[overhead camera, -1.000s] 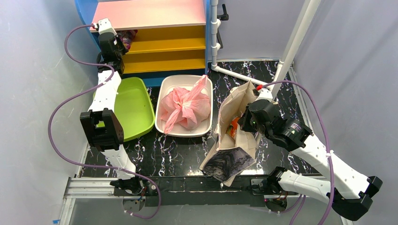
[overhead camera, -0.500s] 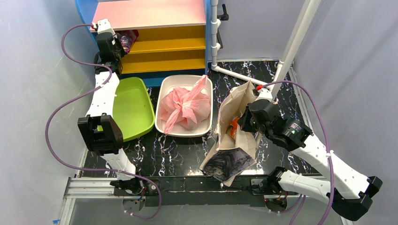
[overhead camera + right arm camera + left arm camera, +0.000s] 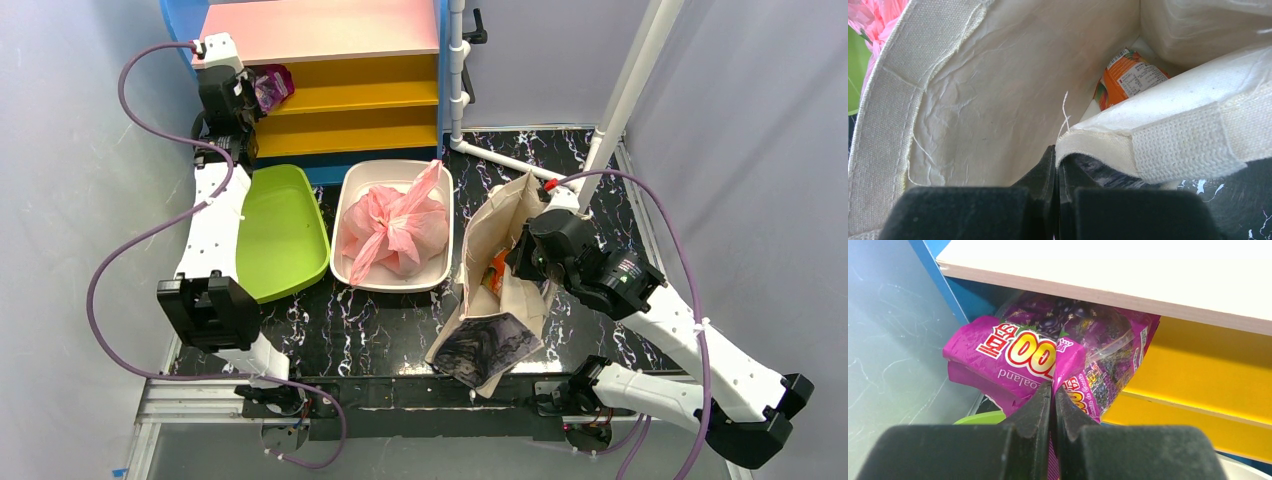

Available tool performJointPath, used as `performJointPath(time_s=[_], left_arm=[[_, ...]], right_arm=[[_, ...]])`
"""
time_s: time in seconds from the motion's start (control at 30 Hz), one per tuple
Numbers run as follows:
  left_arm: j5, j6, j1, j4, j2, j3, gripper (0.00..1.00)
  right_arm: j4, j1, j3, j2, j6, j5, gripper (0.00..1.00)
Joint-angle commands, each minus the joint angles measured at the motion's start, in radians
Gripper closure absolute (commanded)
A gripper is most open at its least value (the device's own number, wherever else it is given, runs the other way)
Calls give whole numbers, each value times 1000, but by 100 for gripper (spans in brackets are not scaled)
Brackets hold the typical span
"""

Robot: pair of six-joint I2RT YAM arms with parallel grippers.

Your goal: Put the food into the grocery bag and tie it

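Purple packet [image 3: 1013, 355], pinched by one corner in my left claw [image 3: 1053, 387], may slip; right claw [image 3: 1056, 152] clamps tote [image 3: 963, 90] rim.

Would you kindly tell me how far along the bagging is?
Still under way: the pink bag sits knotted and full in the white tray. In hand: the left gripper is shut on a purple snack packet on the shelf, and the right gripper pinches the rim of the canvas tote, where an orange carton lies. Left: the packet is not yet in any bag; what the pink bag holds is hidden.
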Motion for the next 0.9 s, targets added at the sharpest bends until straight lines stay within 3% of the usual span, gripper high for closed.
performJointPath(time_s=[0.0,0.37,0.53,0.67,0.87], left_arm=[[-34,36,-24,69,-123,12,100],[-88,131,-143,100,-216,5,100],[-39,158,-224,118,-253,3,100],[64,164,-285,123,-281,9,100],[350,176,-370,130,-323,14,100]], right_arm=[[4,2,43,4,1,-13,99],[-5,2,71,3,-15,5,99],[-4,2,96,2,-38,10,99],[7,3,116,0,-67,11,99],[27,2,124,0,-92,8,99]])
